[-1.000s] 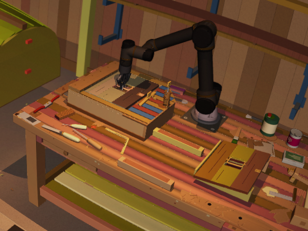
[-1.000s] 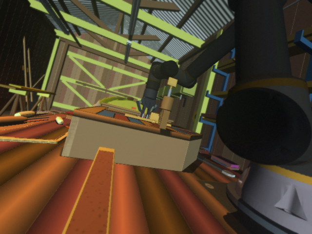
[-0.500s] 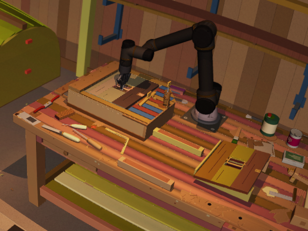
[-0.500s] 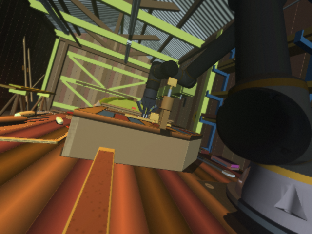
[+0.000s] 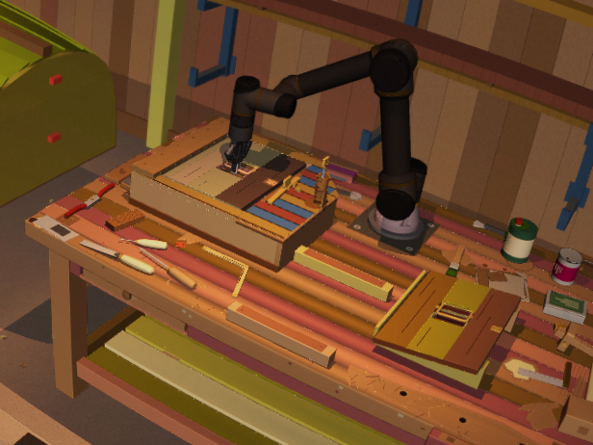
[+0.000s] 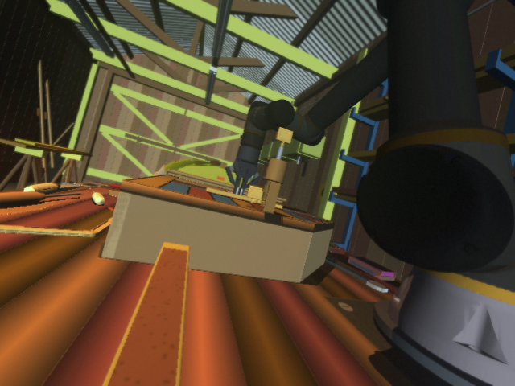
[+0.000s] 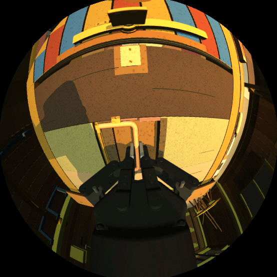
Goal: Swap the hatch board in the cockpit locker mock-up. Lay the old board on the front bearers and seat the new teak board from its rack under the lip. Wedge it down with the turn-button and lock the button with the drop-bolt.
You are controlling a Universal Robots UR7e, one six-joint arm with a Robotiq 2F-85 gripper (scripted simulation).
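The locker mock-up (image 5: 226,207) sits on the left half of the bench, and the old hatch board (image 5: 231,176) lies in its opening, a pale and dark planked panel with a copper lift handle (image 7: 121,129) at its middle. The yellow turn-button (image 5: 284,189) and the upright drop-bolt (image 5: 321,185) stand on the striped deck to its right. The new teak board (image 5: 447,320) rests on its rack at the bench's right front. Two front bearers (image 5: 342,272) (image 5: 280,333) lie in between. My gripper (image 7: 136,152) is down over the old board, closed on one leg of its lift handle.
Behind the mock-up runs a planked wall with blue brackets (image 5: 219,48) and a green post (image 5: 163,72). Chisels (image 5: 125,257) and a folding rule (image 5: 231,269) lie at the bench's front left. Tins (image 5: 519,240) and a box (image 5: 564,306) stand at the right end.
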